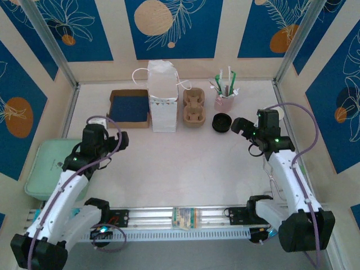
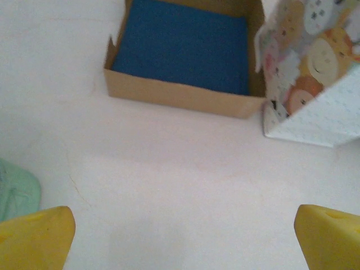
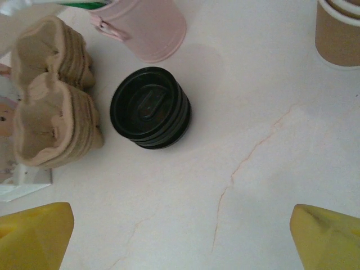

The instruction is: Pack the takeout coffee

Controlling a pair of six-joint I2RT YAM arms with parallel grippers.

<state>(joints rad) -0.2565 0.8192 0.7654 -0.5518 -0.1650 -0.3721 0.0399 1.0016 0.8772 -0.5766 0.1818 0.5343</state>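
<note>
Both pincers stand wide and hold nothing. My left gripper (image 2: 183,239) hangs over bare table (image 1: 185,163) on the near left. Just beyond it is the shallow cardboard box (image 2: 180,93) with its blue floor. The white paper bag (image 1: 163,104) stands upright, touching the box's right corner.

My right gripper (image 3: 180,236) hangs on the right side. The stack of black lids (image 3: 149,107) lies just beyond it, with the pulp cup carriers (image 3: 50,112) to their left. The pink cup (image 3: 152,28) is farther back, and a stack of tan paper cups (image 3: 337,34) is far right.

I cannot tell where the takeout coffee sits relative to either pincer.

The bag's side carries cartoon faces. I can make out no words on it.
</note>
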